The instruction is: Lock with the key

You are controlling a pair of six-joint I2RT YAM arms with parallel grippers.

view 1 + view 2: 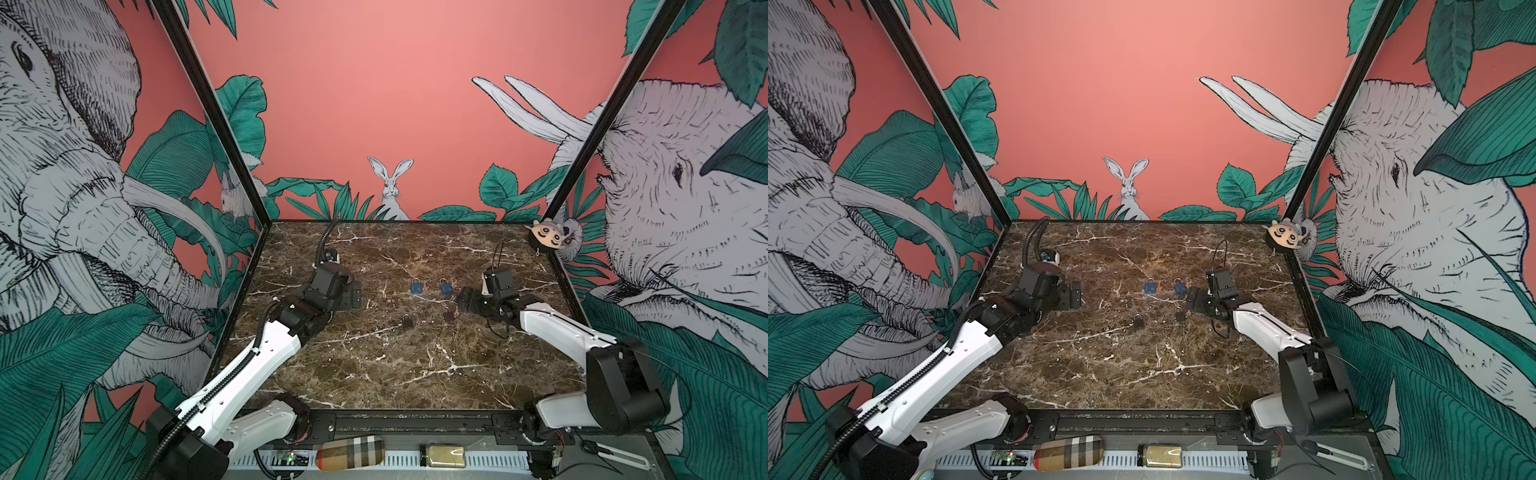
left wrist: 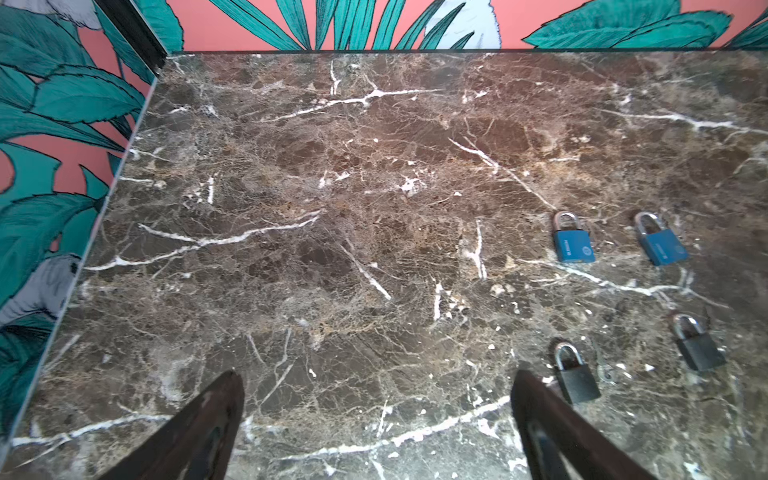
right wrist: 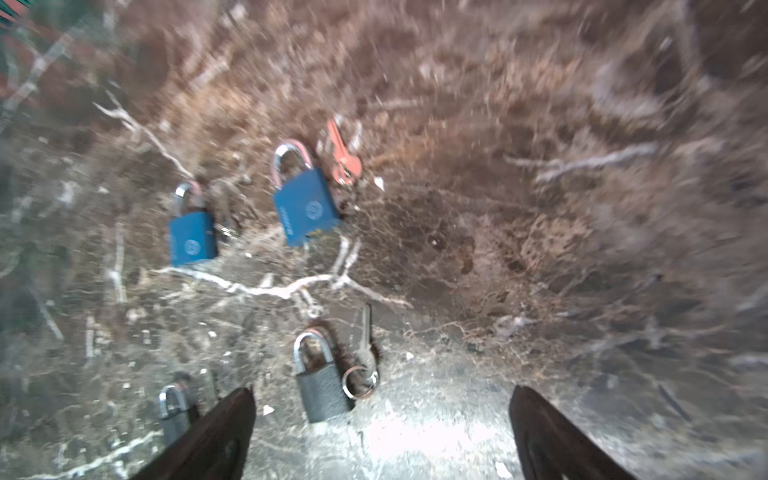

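Gotta ease the wide-open, empty right pincer (image 3: 382, 390) onto the silver key (image 3: 365, 332) lying just beside the dark padlock (image 3: 322, 386) on the bench (image 3: 540, 249), grabbing what's probably its ringed head (blurry), with the equally open, empty left pincer (image 2: 377, 374) left alone.

Four padlocks lie just past the middle of the tabletop (image 1: 374, 374), in two pairs. The rear-left padlock (image 1: 417, 287) and rear-right padlock (image 1: 446, 288) sit side by side at 12 o'clock of the group. The front-left padlock (image 1: 407, 321) and front-right padlock (image 1: 448, 315) lie at 6 o'clock, wider apart. A loose key (image 3: 343, 153) rests at 1 o'clock of the rear-right padlock, and a key on a ring (image 3: 365, 353) at 3 o'clock of the front-right padlock, just beside it. The left claw (image 2: 376, 374) is at 9 o'clock of the group, well apart; the right claw (image 3: 382, 390) is at 3 o'clock, near. A soft toy (image 1: 546, 235) sits at the tabletop's 1 o'clock corner.
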